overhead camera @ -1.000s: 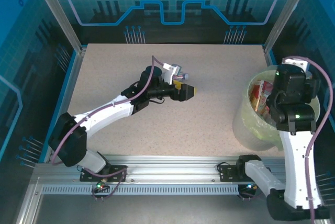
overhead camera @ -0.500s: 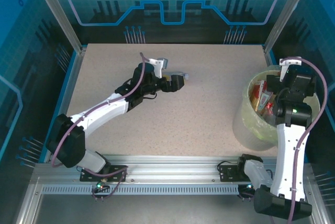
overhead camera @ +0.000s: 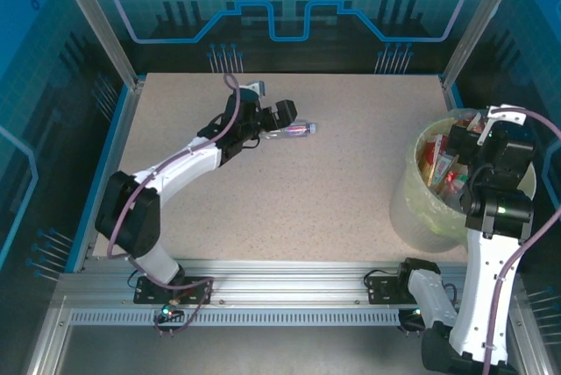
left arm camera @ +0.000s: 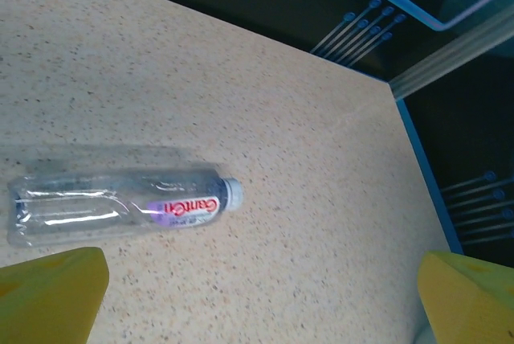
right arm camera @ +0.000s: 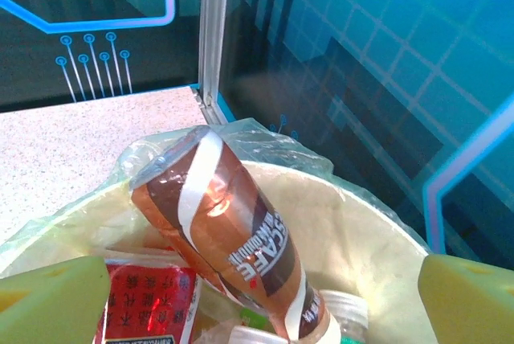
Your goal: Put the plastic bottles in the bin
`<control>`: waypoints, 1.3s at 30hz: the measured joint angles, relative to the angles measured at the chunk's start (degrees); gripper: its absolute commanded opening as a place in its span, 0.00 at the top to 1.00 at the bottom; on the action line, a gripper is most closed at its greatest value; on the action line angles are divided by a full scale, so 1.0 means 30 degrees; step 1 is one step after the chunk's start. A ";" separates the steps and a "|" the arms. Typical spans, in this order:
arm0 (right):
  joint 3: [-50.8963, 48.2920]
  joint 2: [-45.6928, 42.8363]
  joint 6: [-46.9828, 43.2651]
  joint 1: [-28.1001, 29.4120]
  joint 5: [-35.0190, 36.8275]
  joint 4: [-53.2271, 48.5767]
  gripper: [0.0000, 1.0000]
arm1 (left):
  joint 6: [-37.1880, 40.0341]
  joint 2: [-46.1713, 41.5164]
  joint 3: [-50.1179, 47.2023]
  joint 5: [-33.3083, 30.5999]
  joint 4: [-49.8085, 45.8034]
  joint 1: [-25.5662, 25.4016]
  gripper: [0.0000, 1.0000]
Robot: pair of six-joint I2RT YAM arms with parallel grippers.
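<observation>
Bottle (left arm camera: 120,207) lay flat on table (left arm camera: 321,143), red label script legible.
Left gripper (left arm camera: 257,296) open above it; right gripper (right arm camera: 257,304) open, empty, over bin (right arm camera: 373,227); brown bottle (right arm camera: 229,227) inside, white lettering partly hidden.

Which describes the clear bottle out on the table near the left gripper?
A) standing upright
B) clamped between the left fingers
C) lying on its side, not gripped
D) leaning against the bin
C: the clear bottle lies flat on the table, and the left gripper hangs over it with its jaws wide open, not closed on it.
</observation>
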 measured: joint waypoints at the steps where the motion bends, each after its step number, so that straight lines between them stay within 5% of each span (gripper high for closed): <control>1: 0.0015 0.0007 0.0138 -0.0007 0.0299 -0.0058 0.00 | -0.0073 0.0284 0.0233 -0.0051 -0.0066 0.0131 0.01; 11: 0.1086 0.4299 0.0503 -0.1377 0.2856 -0.0954 0.08 | 0.0481 0.4204 0.4590 -0.0262 -0.0058 0.1071 0.01; 23: 0.0561 0.3840 0.0984 -0.2237 0.4218 -0.2448 0.06 | 0.3300 1.0739 1.1147 0.0656 -0.0080 0.1617 0.01; 30: 0.1690 0.2127 0.1734 -0.2193 0.1676 -0.3118 0.00 | 0.4765 1.3012 1.3274 0.2892 -0.0860 0.1741 0.01; 39: 0.1960 -0.0219 0.2718 -0.1734 -0.7956 -0.2506 0.00 | 0.5268 1.3697 1.3835 0.4466 -0.3351 0.1741 0.01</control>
